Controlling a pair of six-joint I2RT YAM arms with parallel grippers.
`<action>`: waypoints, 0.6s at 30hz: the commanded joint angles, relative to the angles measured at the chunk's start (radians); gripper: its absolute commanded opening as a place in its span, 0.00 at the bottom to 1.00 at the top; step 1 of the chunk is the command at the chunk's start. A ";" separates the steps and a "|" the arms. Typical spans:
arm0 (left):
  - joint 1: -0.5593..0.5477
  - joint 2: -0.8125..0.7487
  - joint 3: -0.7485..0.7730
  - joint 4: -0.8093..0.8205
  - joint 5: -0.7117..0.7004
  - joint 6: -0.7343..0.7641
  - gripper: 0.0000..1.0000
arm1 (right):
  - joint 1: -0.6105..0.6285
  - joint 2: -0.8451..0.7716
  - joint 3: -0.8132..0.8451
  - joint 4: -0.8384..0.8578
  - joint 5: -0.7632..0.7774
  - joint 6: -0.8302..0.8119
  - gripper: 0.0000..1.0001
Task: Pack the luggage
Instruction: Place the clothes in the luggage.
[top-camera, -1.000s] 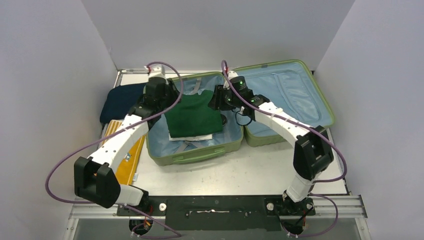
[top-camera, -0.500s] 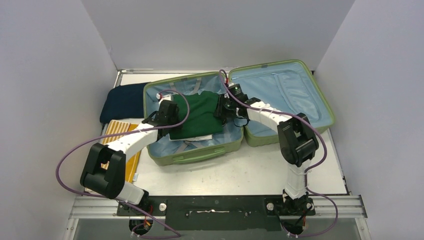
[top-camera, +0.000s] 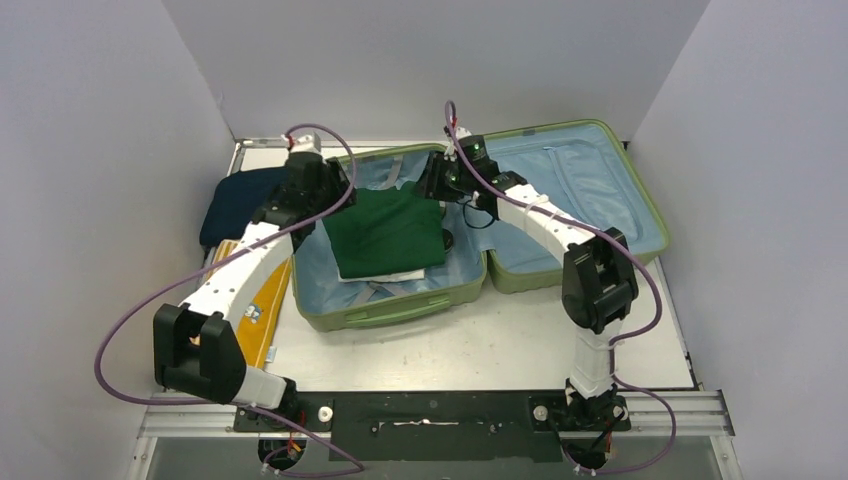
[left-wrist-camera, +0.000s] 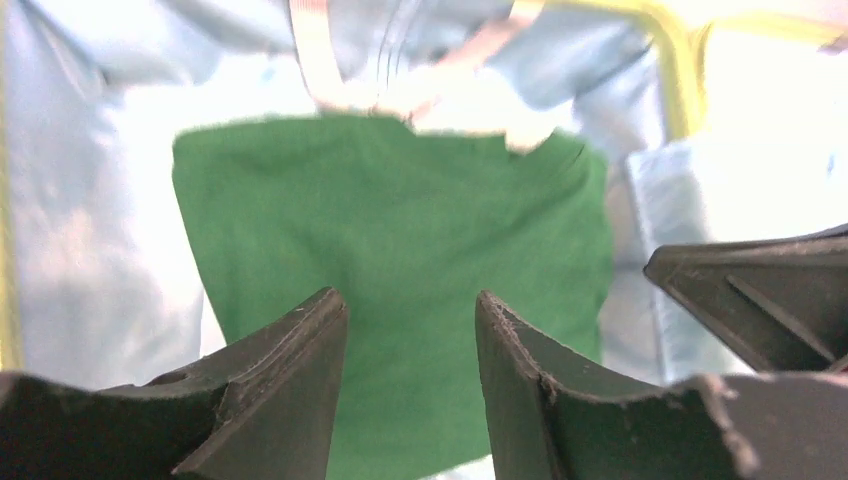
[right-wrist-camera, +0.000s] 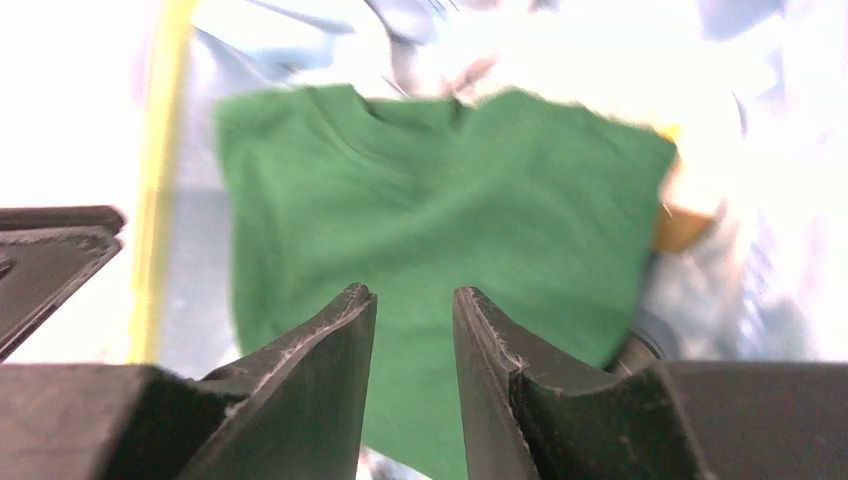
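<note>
The luggage (top-camera: 390, 312) lies open on the table, a light-green shell with pale blue lining (left-wrist-camera: 90, 250). A folded green shirt (top-camera: 385, 230) rests in its left half, on top of a white item (top-camera: 385, 275). My left gripper (top-camera: 318, 190) hovers over the shirt's far left corner, open and holding nothing. My right gripper (top-camera: 432, 190) hangs over the far right corner, open and also holding nothing. In the left wrist view the shirt (left-wrist-camera: 390, 220) shows beyond my left gripper (left-wrist-camera: 410, 295). In the right wrist view the shirt (right-wrist-camera: 440, 200) lies past my right gripper (right-wrist-camera: 412, 290).
A dark navy folded cloth (top-camera: 240, 200) lies left of the luggage, with a flat yellow-orange package (top-camera: 255, 305) in front of it. A small black object (top-camera: 449, 240) sits in the luggage right of the shirt. The lid half (top-camera: 570, 190) lies open at the right.
Half a second ago both grippers were low at the shirt's left and right edges. Both have since lifted and drawn back toward the far side of the luggage. The shirt stays in place.
</note>
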 joint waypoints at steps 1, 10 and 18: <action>0.074 0.059 0.094 0.081 0.102 -0.010 0.47 | -0.008 0.064 0.145 0.118 -0.100 0.070 0.34; 0.124 0.299 0.134 0.105 0.129 -0.001 0.38 | -0.060 0.314 0.332 0.104 -0.135 0.177 0.26; 0.157 0.371 0.118 0.112 0.100 0.006 0.36 | -0.128 0.393 0.367 0.014 -0.071 0.211 0.21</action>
